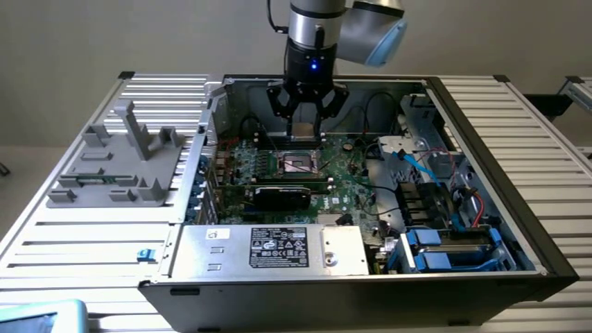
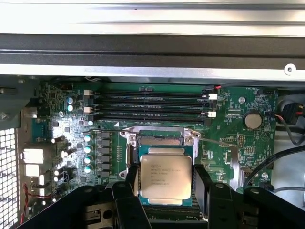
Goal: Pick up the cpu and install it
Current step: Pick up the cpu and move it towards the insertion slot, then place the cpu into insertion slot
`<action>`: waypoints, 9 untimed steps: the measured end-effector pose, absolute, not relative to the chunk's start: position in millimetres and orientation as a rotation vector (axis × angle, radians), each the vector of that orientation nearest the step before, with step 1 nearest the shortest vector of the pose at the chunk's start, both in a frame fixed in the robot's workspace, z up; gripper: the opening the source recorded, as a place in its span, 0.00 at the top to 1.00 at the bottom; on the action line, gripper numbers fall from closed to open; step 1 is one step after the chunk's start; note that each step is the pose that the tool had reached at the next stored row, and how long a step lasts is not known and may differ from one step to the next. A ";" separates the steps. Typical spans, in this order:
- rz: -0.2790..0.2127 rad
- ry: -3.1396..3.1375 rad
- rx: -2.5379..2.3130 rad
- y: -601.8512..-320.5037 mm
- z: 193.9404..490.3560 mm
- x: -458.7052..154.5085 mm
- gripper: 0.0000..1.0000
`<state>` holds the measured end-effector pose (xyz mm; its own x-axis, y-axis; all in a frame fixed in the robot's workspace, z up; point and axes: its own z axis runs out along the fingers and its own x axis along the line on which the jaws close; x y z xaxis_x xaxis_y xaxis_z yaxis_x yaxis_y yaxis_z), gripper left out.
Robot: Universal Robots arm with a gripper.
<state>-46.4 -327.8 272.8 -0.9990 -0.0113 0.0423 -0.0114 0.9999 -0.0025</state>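
Over the open computer case [image 1: 481, 149], the arm hangs straight down from the top of the exterior view, its wrist vertical and the claw [image 1: 304, 125] pointing into the case. The claw's dark fingers [image 2: 199, 183] are clamped on two opposite edges of the cpu [image 1: 303, 132], which is held flat with its metal top facing up towards the wrist. It hangs above the socket [image 1: 301, 164] on the green motherboard [image 1: 351, 177], apart from it.

A black card [image 1: 282, 195] lies across the board just on the near side of the socket, and a grey power-supply box [image 1: 277, 248] with a label fills the case's front edge. Blue drive brackets [image 1: 444, 250] and cables sit towards the exterior view's right. On the slatted surface [image 1: 93, 236], well apart on the exterior view's left, stands a grey fixture [image 1: 125, 156] with upright posts.

The wrist view looks down past the fingers. It shows the printing on the cpu's lid, the socket's metal frame [image 2: 159, 136] open beneath and beyond the chip, the rows of black memory slots [image 2: 147, 105] and a coin battery [image 2: 252, 119]. The exterior view alone gives the gap between chip and socket.
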 end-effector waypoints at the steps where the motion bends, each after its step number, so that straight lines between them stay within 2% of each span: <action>1: 0.005 -3.105 0.018 -327.6 272.8 -46.9 0.45; 9: 0.005 -3.115 0.018 -327.6 272.5 -47.5 0.45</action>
